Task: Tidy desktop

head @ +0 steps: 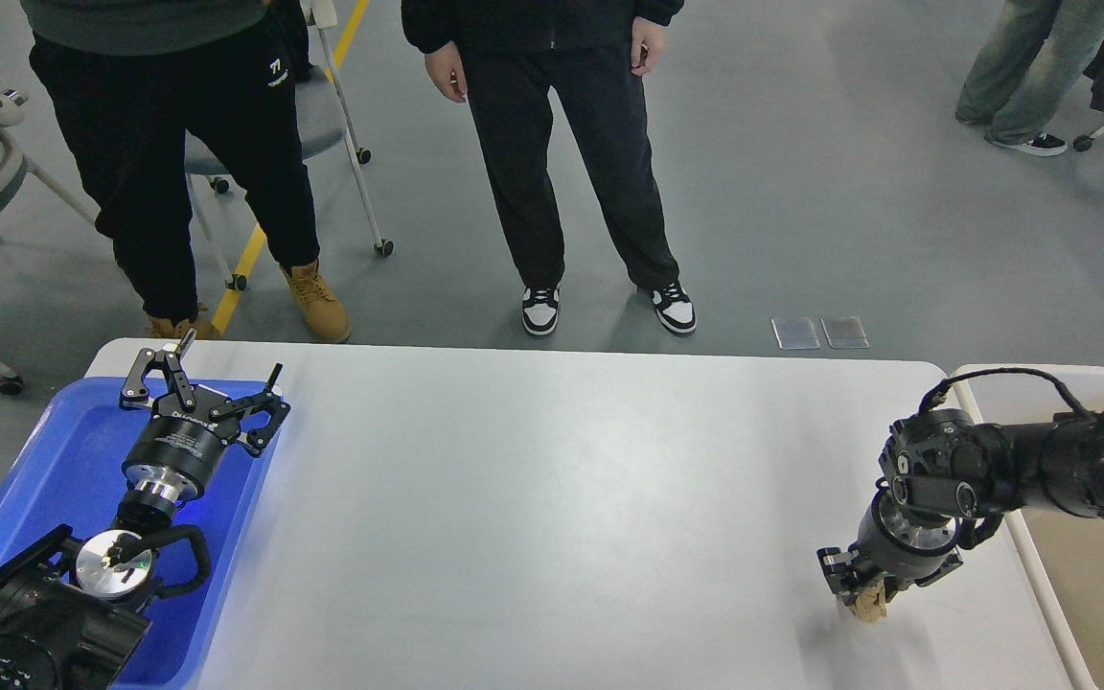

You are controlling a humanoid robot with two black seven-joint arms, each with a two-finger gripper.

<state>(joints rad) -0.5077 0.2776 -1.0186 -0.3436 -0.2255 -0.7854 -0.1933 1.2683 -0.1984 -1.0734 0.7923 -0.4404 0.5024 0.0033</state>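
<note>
The desktop [552, 498] is a wide white-grey tabletop filling the lower view. My right gripper [866, 596] points down at its right front part and is shut on a crumpled brown paper ball [869, 604], most of which is hidden between the fingers. My left gripper [202, 383] is open and empty, held above the far end of the blue tray [54, 470] at the desktop's left edge.
A beige bin with a white rim [1089, 537] stands just right of the desktop, under my right arm. Two people [552, 144] stand beyond the far edge, with chairs [322, 125] behind them on the left.
</note>
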